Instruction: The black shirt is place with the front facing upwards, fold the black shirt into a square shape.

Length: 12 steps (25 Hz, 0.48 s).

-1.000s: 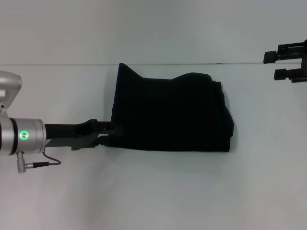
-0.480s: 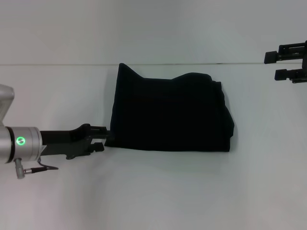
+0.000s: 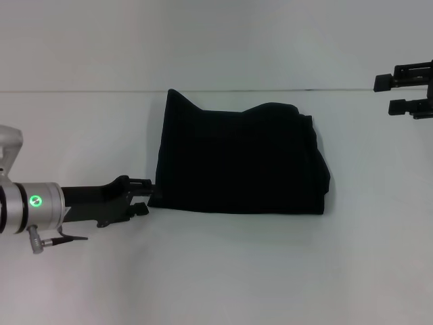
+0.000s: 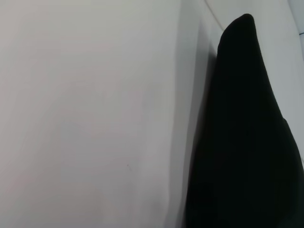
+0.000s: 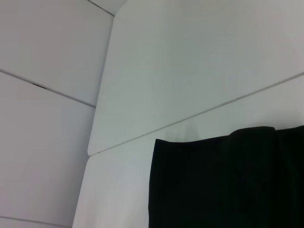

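Note:
The black shirt (image 3: 240,159) lies folded into a rough square on the white table (image 3: 216,271), with a pointed corner sticking up at its far left. No lettering shows. My left gripper (image 3: 146,195) is low over the table just left of the shirt's near-left corner, fingers apart, with the cloth's corner right at its fingertips. The left wrist view shows the shirt (image 4: 247,142) edge-on beside bare table. My right gripper (image 3: 399,91) hangs open far off at the right, well clear of the cloth. In the right wrist view the shirt (image 5: 228,185) fills the lower part.
The table's far edge (image 3: 88,91) meets another white tabletop behind. White tabletop surrounds the shirt on all sides. The left arm's silver wrist (image 3: 30,206), with a green light and a cable, reaches in from the left.
My left gripper has lowered a little at the shirt's near-left corner over the last second. It has barely moved in the last half second. The right gripper has not moved.

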{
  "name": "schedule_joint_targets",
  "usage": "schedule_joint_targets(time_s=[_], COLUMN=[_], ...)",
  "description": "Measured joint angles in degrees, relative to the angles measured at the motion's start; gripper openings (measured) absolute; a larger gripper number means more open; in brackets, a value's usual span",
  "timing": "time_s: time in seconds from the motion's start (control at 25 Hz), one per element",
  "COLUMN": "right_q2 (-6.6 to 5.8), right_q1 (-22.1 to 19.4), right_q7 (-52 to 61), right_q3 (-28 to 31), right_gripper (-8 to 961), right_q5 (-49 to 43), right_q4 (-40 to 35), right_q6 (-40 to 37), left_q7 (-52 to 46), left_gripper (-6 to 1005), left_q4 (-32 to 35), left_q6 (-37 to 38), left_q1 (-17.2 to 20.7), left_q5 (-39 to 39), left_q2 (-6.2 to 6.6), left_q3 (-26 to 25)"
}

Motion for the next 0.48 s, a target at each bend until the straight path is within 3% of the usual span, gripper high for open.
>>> schedule_joint_targets(time_s=[0.48], right_q2=[0.0], right_q1=[-0.14], right_q7=[-0.07], right_q3=[0.0], right_gripper=[728], right_q5=[0.06], right_q4=[0.0], right_q6=[-0.01], left_q7=[-1.14], left_gripper=[536], left_q4=[-0.52], left_q6=[-0.79], left_q1=[-0.44], left_q5=[0.31], left_q2=[-0.17], left_q3=[-0.1])
